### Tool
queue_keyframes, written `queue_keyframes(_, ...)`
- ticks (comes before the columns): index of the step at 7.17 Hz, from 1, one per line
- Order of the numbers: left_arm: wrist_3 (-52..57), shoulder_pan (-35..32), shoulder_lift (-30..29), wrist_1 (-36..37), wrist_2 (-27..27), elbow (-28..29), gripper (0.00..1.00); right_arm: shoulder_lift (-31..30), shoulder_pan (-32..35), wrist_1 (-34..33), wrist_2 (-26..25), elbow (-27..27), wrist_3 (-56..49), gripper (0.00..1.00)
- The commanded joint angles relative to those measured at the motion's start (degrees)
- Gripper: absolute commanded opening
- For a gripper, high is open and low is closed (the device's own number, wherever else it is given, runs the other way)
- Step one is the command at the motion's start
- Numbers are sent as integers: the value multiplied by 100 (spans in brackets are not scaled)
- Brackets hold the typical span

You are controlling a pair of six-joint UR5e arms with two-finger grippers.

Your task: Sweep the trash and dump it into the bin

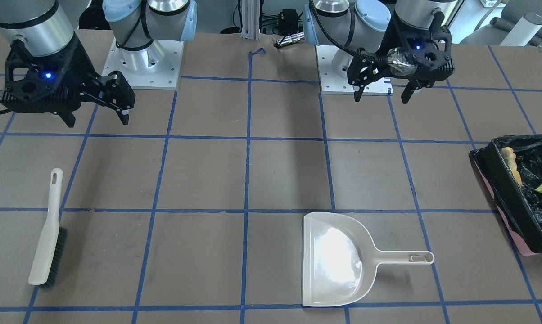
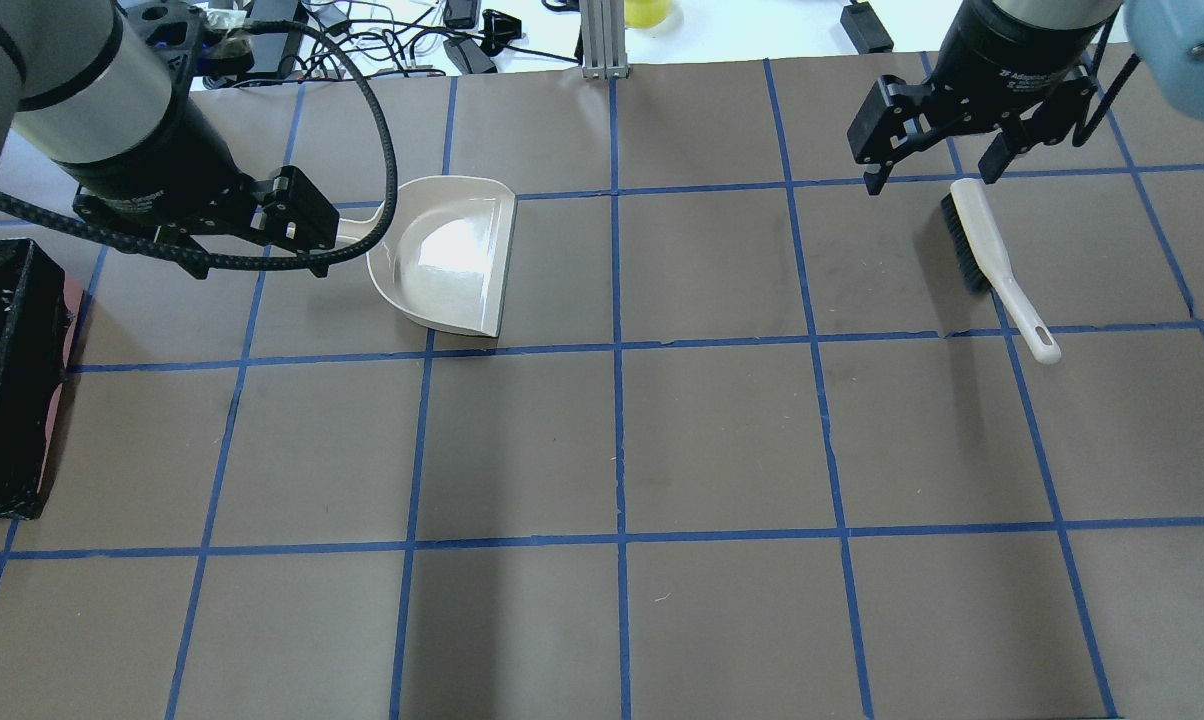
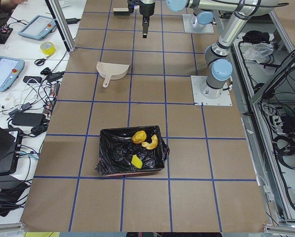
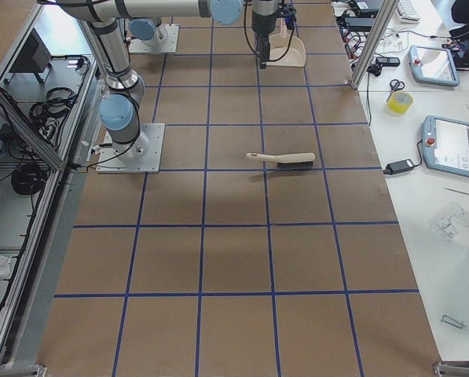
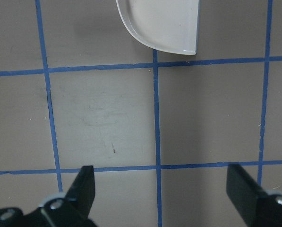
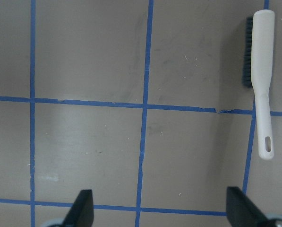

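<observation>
Front-facing view: left tool (image 1: 382, 95) spread wide, holding nothing, raised over the worktop (image 1: 208, 180) near its base; right tool (image 1: 97, 118) likewise wide and bare; dustpan (image 1: 338, 261) and brush (image 1: 48, 234) lie flat, well apart; bin (image 1: 500, 180) at the right edge.
Overhead: bin at the left edge; dustpan just beside left tool; brush near right tool.
Left side view: trash (image 3: 139, 137) sits inside the bin.
Wrist views: both sets of jaws wide apart.

This is a robotics lab: arms (image 3: 220, 73) bolted to a tape-gridded table (image 3: 187, 163), teach pendants (image 4: 448, 145) and tangled cables (image 3: 33, 94) on the side bench (image 4: 423, 236).
</observation>
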Motion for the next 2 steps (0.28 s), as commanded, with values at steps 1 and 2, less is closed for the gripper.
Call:
queue_keyframes(1, 30, 4, 26, 27, 24, -68, 100, 0, -2, 7, -3, 0, 1, 100)
queue_keyframes(2, 38, 13, 26, 44, 15, -77, 100, 0, -2, 7, -3, 0, 1, 100)
